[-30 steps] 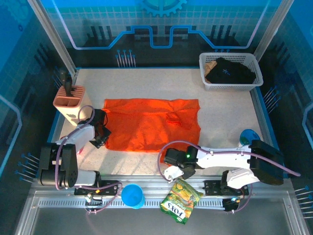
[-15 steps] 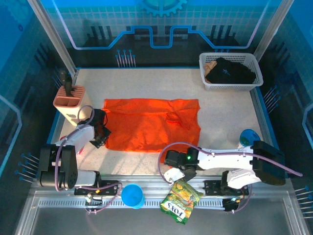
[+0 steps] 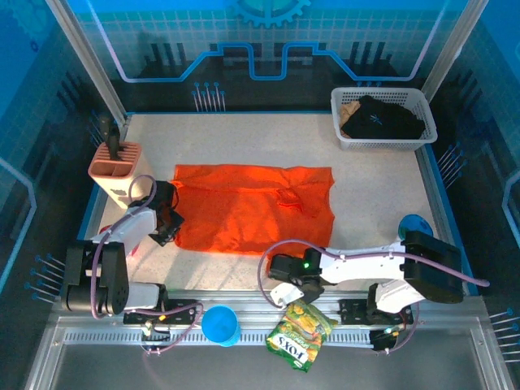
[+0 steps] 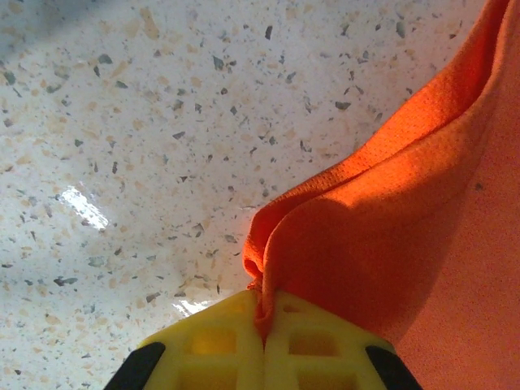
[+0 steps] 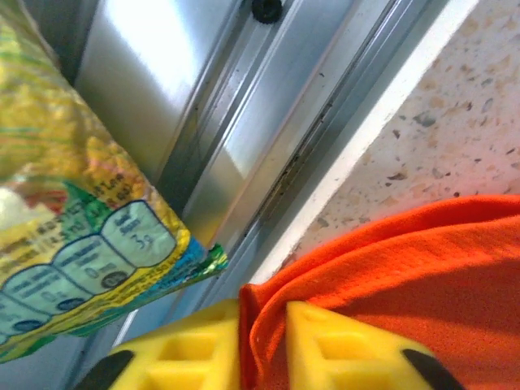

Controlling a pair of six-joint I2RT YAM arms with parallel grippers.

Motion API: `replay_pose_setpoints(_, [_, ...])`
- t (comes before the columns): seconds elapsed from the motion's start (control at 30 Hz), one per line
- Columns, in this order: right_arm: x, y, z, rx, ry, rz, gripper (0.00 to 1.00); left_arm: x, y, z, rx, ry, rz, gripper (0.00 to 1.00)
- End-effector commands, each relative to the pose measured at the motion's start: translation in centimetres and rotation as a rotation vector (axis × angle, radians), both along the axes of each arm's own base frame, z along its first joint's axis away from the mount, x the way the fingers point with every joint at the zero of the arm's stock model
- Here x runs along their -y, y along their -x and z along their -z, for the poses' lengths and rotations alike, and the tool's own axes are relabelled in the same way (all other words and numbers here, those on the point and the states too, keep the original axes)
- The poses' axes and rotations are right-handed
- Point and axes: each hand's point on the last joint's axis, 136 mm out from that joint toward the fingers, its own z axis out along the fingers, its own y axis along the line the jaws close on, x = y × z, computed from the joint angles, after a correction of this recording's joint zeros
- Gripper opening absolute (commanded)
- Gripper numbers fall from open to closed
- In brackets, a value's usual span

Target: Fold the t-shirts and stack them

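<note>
**A:** What stands at the far left of the counter (image 3: pixel 382 195)?

**B:** A pink holder (image 3: pixel 114 169) with dark handles in it, near the back-left corner. Near it, toward the front, is the left pincer (image 4: pixel 262 321).

**A:** Is that pincer released?

**B:** No, it is clenched. In its wrist view the two yellow fingers (image 4: pixel 211 345) meet, and a fold from the edge of the orange t-shirt (image 3: pixel 244 203) is pinched between them.

**A:** And where does the orange t-shirt lie?

**B:** In the middle of the counter, spread out, wider than it is deep. It has some wrinkles and a bunched part toward its right side. Its left edge is at the left pincer.

**A:** Then the right pincer (image 5: pixel 262 333)?

**B:** It is at the near edge of the counter, in front of the shirt. Its yellow fingers (image 5: pixel 341 341) are closing on both sides of a ridge of orange cloth, so it is not yet grasping the orange t-shirt. Just beside it runs a metal rail (image 5: pixel 244 106), and a snack bag (image 3: pixel 299 331) lies there.

**A:** Is there another shirt?

**B:** Yes, a black t-shirt (image 3: pixel 386 120). It is bundled inside a white basket (image 3: pixel 382 145) at the back-right corner, well apart from the orange one.
</note>
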Motion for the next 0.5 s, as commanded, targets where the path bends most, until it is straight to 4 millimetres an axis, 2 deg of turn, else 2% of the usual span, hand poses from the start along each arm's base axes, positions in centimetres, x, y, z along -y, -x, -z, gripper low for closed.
replay_pose_setpoints(0.0, [0.0,-2.0,-1.4,0.081,-0.036,0.035,0.14,0.1,0.6,-0.4,-0.011,0.004,0.021,0.0])
replay_pose_setpoints(0.17, [-0.2,-4.9,-3.8,0.144,-0.126,0.107,0.0,0.3,0.3,-0.7,-0.008,0.012,0.03,0.0])
replay_pose_setpoints(0.3, [-0.9,-7.9,-5.7,0.204,-0.208,0.171,0.0,0.6,-0.1,-1.3,-0.007,0.027,0.045,0.0])
replay_pose_setpoints(0.47, [-1.4,-12.8,-8.3,0.309,-0.304,0.251,0.0,0.8,-1.3,-3.0,0.01,0.033,0.075,0.0])
